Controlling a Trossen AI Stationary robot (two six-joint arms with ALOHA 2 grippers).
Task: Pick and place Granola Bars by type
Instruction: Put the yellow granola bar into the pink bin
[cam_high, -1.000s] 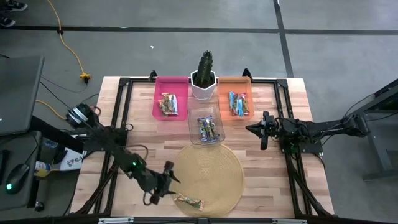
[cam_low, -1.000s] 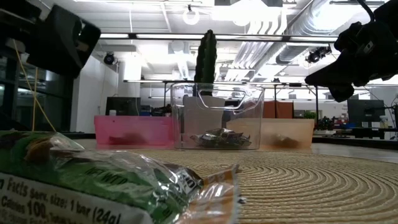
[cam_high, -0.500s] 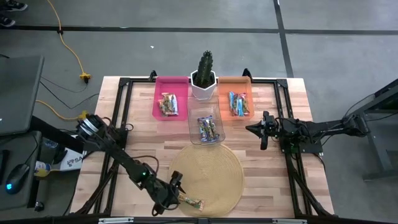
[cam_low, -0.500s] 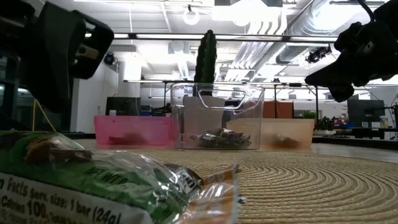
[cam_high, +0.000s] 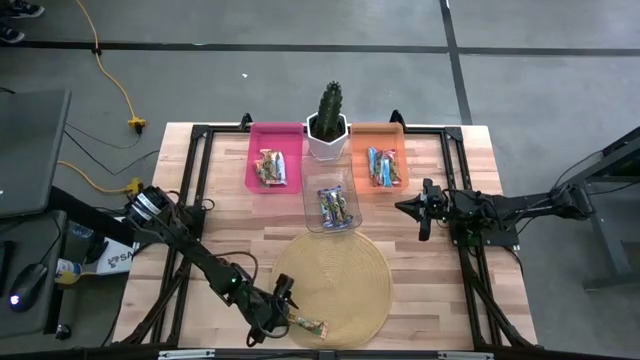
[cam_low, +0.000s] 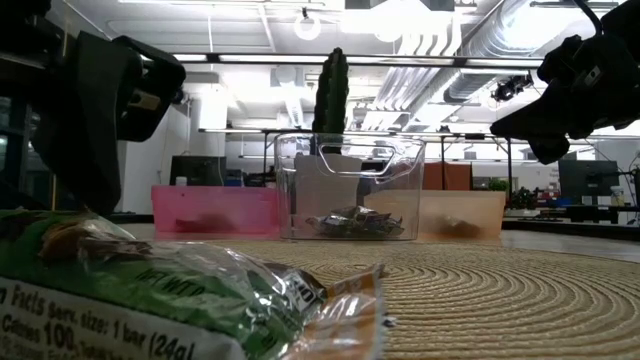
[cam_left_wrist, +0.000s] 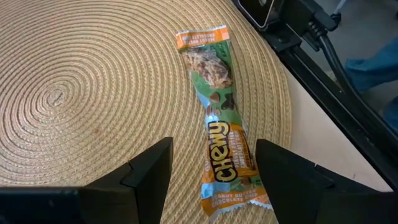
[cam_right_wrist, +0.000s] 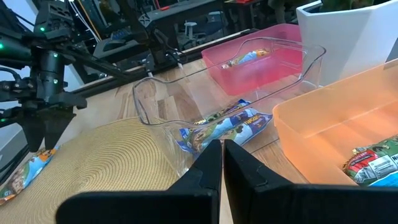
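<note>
With its jaws spread, the left gripper (cam_left_wrist: 211, 171) straddles the last granola bar (cam_left_wrist: 219, 143) on the woven mat (cam_left_wrist: 81, 93); closing off-centre could make the crinkly wrapper slip out sideways.

Left tool (cam_left_wrist: 211, 165) hangs low with fingers spread; right tool (cam_high: 421, 222) waits, closed.

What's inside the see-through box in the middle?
The clear bin holds a few granola bars in blue-purple wrappers. They overlap, so any bars underneath are hidden.
</note>
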